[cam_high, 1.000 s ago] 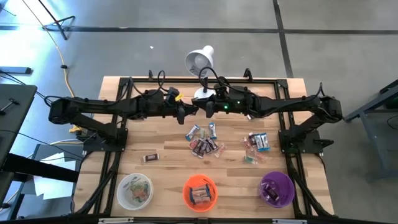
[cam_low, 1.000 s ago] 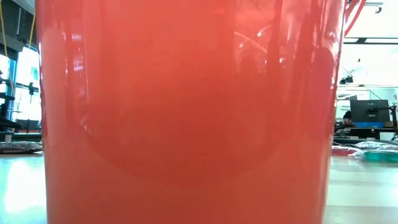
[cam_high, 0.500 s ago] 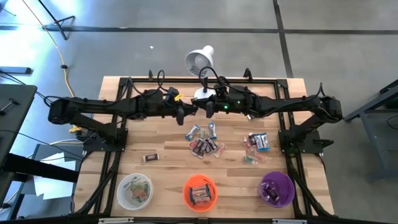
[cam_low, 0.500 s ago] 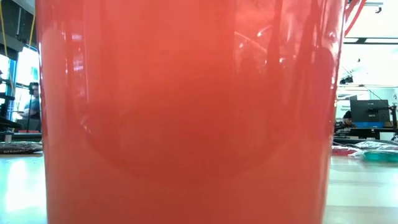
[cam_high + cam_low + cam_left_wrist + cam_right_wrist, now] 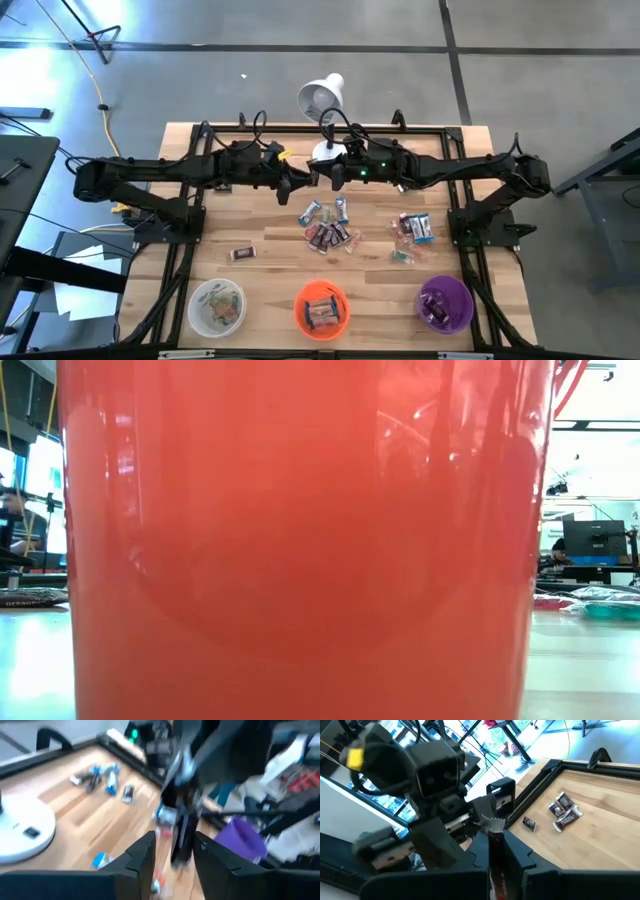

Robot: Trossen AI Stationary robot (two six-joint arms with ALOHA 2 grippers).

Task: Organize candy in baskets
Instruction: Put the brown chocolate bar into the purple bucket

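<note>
My two grippers meet above the table's far middle, next to the lamp base [image 5: 328, 152]. My right gripper [image 5: 496, 842] [image 5: 322, 178] is shut on a dark-wrapped candy [image 5: 495, 836]. My left gripper [image 5: 174, 849] [image 5: 300, 180] faces it from the left and is open. Its fingers stand on either side of the candy; I cannot tell whether they touch it. Loose candy [image 5: 326, 226] lies in two heaps mid-table, the second [image 5: 412, 233] to the right. The white [image 5: 217, 306], orange [image 5: 321, 308] and purple [image 5: 445, 303] baskets stand along the near edge, each holding candy. My right gripper pinches the dark candy between its two fingers, which come about level from the table's right. The candy lies along the fingers, and its crimped silvery end [image 5: 492, 824] sticks out past the fingertips. It is lifted clear, high above the wood.
A white desk lamp [image 5: 320, 98] stands at the far edge behind the grippers. A single candy [image 5: 243, 253] lies alone at the left. The orange basket's wall [image 5: 300, 540] fills the low view. Black frame rails [image 5: 185, 250] run along both table sides.
</note>
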